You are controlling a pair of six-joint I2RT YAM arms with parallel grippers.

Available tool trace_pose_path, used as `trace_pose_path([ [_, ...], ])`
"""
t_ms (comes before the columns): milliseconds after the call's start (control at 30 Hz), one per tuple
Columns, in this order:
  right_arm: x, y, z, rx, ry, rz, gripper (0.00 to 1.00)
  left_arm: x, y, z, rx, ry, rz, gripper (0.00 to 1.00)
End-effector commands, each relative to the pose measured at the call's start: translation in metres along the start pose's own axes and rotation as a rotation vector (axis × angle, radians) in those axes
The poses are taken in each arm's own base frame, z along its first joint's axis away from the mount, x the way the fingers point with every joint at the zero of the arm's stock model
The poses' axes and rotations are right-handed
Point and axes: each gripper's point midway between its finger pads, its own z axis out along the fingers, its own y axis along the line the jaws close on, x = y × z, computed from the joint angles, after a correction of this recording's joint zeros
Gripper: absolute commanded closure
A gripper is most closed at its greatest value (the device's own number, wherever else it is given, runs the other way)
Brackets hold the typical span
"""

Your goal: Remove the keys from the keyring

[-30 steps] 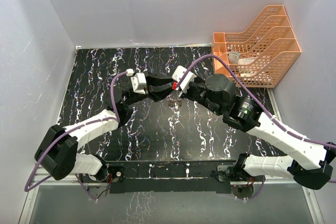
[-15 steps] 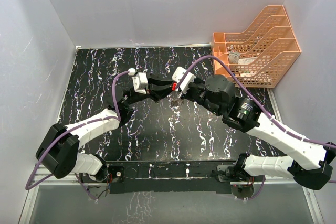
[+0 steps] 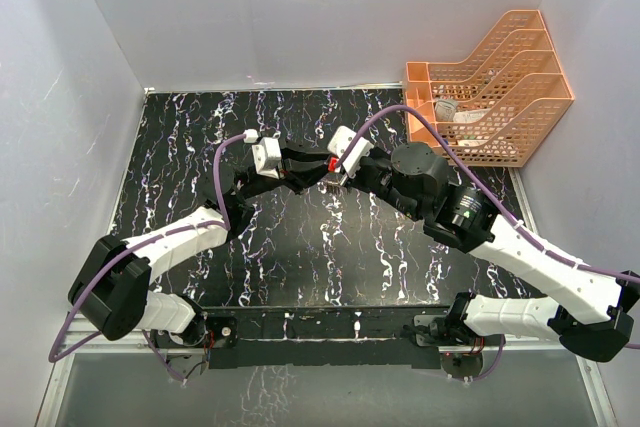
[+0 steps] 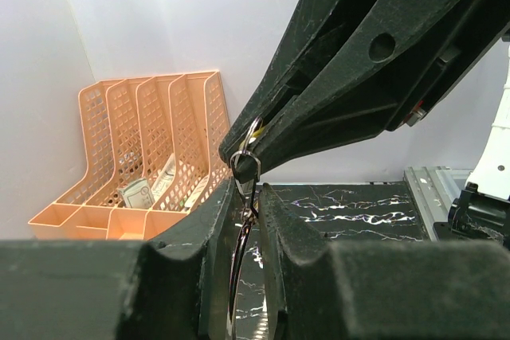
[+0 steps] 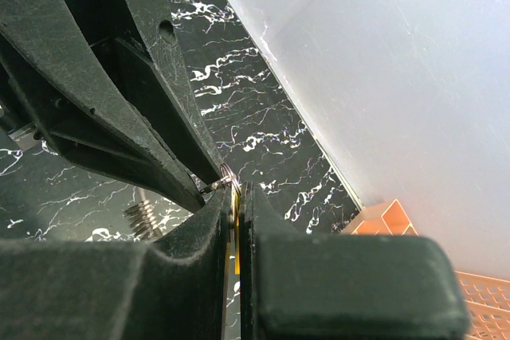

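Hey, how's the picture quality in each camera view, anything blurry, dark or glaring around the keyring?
Top external: even light, sharp, though the pinch point is too small to resolve. Left wrist: the near fingers of the left gripper are dark and out of focus; the keyring glints; the orange rack is in focus. Right wrist: the fingers of the right gripper blur into black.

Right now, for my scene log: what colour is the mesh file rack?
Peach-orange; the file rack shows best in the top external view.
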Motion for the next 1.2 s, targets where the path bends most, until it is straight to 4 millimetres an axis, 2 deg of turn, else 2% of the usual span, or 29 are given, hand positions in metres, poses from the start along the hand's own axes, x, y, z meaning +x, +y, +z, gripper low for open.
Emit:
trace_pose_path([
  [0,-0.028,-0.018,-0.01,0.058,-0.108,0.016,1.0,-0.021,0.001,0.004,0.012,-0.049,0.055,0.83],
  [433,-0.028,-0.018,-0.01,0.06,-0.109,0.015,1.0,-0.019,0.002,0.005,0.013,-0.043,0.049,0.88],
  [600,-0.028,-0.019,-0.011,0.064,-0.109,0.015,1.0,-0.017,0.002,0.004,0.011,-0.037,0.044,1.0],
  [967,-0.032,-0.031,-0.016,0.115,-0.121,0.008,1.0,-0.006,0.001,0.004,0.03,0.016,0.036,1.0],
  [1133,-0.032,-0.036,-0.017,0.141,-0.123,-0.003,1.0,0.006,0.001,0.001,0.032,0.093,0.033,1.0],
  [1167,-0.032,-0.035,-0.017,0.138,-0.126,-0.004,1.0,0.005,-0.002,0.001,0.051,0.096,0.036,0.97],
])
